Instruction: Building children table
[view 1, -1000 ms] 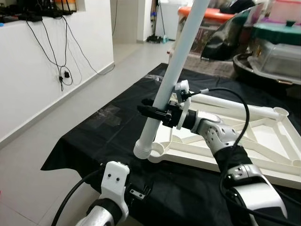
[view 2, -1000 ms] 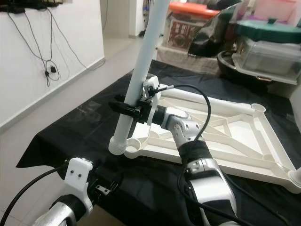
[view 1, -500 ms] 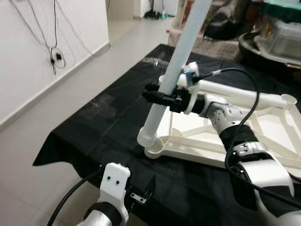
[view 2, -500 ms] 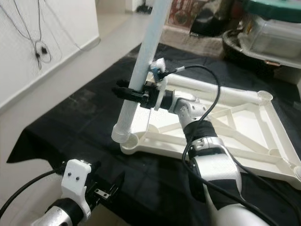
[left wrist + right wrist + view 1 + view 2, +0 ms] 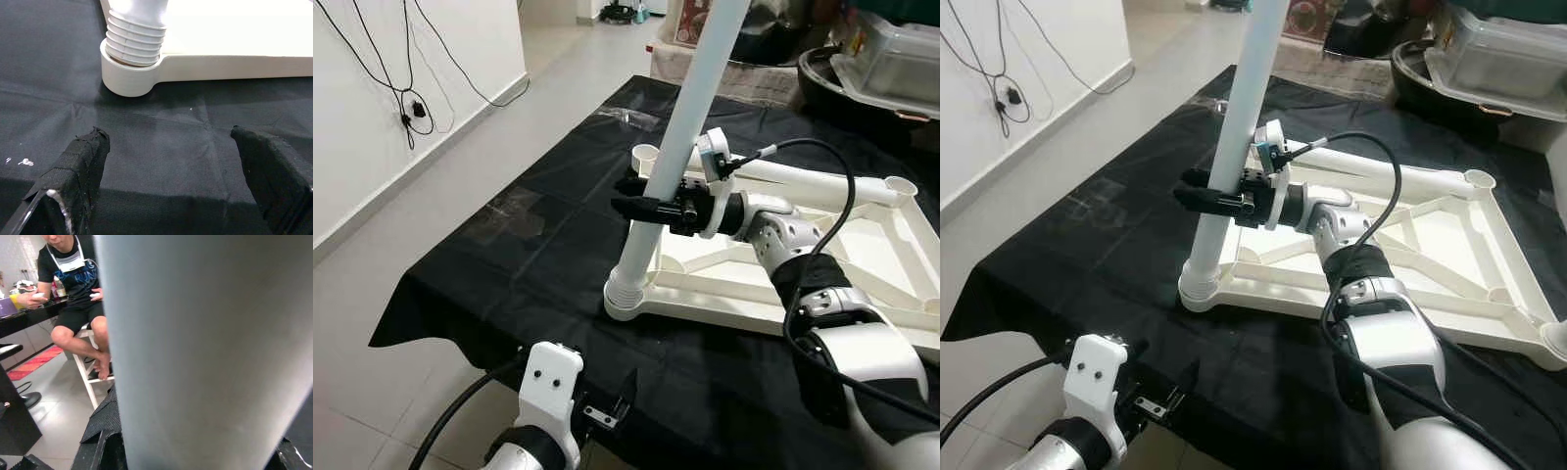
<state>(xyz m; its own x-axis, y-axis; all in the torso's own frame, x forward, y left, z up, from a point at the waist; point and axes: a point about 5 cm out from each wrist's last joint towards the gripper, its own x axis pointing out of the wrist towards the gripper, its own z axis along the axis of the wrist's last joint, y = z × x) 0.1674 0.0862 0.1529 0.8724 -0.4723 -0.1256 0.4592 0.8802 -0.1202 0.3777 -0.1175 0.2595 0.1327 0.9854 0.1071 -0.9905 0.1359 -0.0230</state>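
Leg seating, near-left corner socket of upturned tabletop [image 5: 891, 294].
Right gripper [image 5: 641, 208] clamps leg [image 5: 680, 147]; threaded end in socket [image 5: 128, 78], tilted. Next: straighten, twist. Left gripper [image 5: 176, 171] wide, idle.

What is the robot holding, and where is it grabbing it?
The right end effector grips the long white plastic table leg on its lower shaft, above the ribbed end. The left end effector holds nothing.

table leg [image 5: 690, 117]: smooth white plastic, ribbed end | table frame [image 5: 862, 284]: matt cream plastic | cloth [image 5: 538, 235]: black, creased, faint sheen | left pincer [image 5: 176, 171] fingers [image 5: 78, 166]: rough black tape-like wrap | floor [image 5: 431, 176]: smooth pale tile
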